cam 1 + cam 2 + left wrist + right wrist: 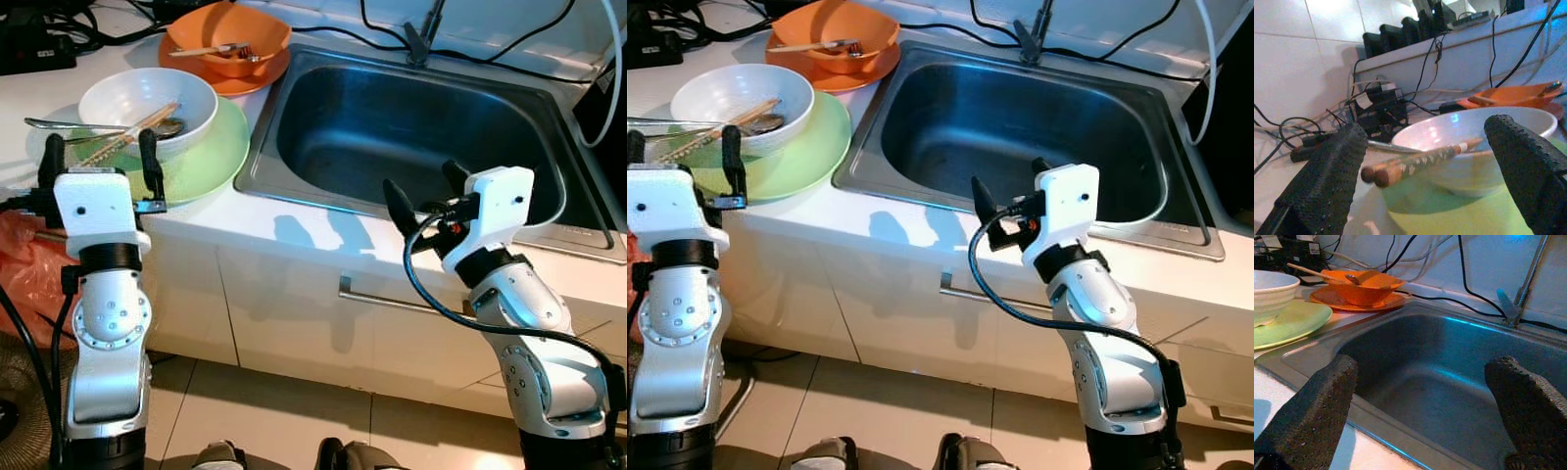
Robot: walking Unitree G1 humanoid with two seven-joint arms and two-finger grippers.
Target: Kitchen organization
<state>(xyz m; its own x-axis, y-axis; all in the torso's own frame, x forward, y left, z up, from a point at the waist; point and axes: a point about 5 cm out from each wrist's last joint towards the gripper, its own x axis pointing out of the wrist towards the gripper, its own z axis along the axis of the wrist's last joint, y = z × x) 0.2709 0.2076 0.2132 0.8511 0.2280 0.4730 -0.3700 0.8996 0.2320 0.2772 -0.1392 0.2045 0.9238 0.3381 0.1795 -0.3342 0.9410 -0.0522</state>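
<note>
A white bowl [147, 103] holding wooden chopsticks [1420, 159] and a metal spoon [98, 125] stands on a light green plate [211, 157] at the counter's left. My left gripper [98, 145] is open at the plate's near edge, its fingers [1327, 176] level with the bowl and either side of the chopstick ends. Behind, an orange bowl [230, 39] with utensils sits on an orange plate [265, 73]. The steel sink [411, 137] looks empty. Over its front rim my right gripper [421, 178] is open, holding nothing.
Black cables and power adapters [39, 39] lie along the back of the counter, and a faucet base [423, 34] stands behind the sink. White cabinet fronts with a metal handle [392, 299] are below. An orange bag [20, 264] hangs at the left.
</note>
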